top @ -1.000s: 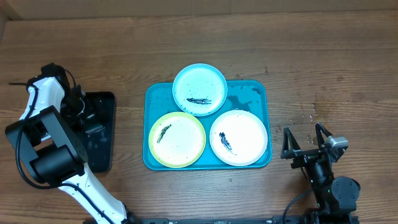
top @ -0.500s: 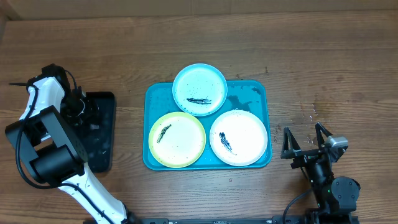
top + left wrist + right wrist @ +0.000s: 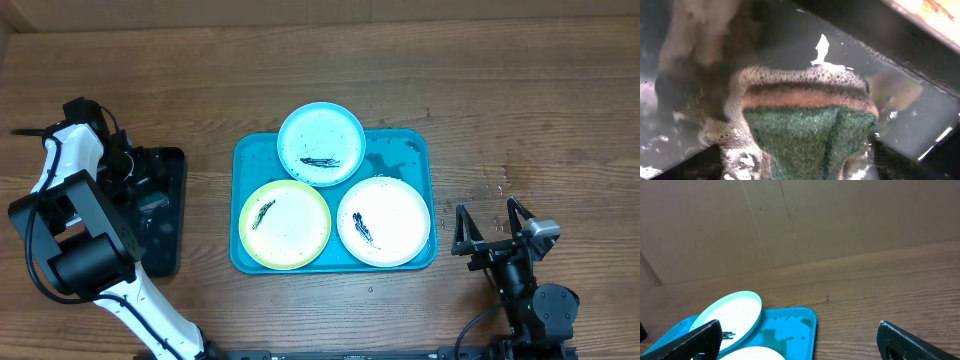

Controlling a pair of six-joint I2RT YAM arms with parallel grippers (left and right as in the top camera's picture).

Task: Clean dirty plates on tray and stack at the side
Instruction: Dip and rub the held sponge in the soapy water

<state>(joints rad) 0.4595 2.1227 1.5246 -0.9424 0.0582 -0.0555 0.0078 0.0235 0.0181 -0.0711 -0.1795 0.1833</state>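
The turquoise tray [image 3: 415, 150] holds three dirty plates with dark smears: a light-blue-rimmed plate [image 3: 320, 143] overlapping the far rim, a yellow-green-rimmed plate [image 3: 285, 225] at front left and a white plate [image 3: 385, 220] at front right. My left gripper [image 3: 148, 198] is down in the black tray, closing on a wet foamy sponge [image 3: 807, 130] with a green scouring face; its fingers are mostly hidden by it. My right gripper [image 3: 490, 228] is open and empty, right of the turquoise tray [image 3: 790, 325], with the light-blue plate [image 3: 735, 312] ahead of it.
A smaller black rectangular tray [image 3: 165, 250] with soapy water stands at the left, apart from the turquoise tray. Small water drops lie on the wooden table [image 3: 495, 180] to the right of the turquoise tray.
My left wrist has shifted slightly toward the far left over the black tray. The plates and the right arm have not moved.
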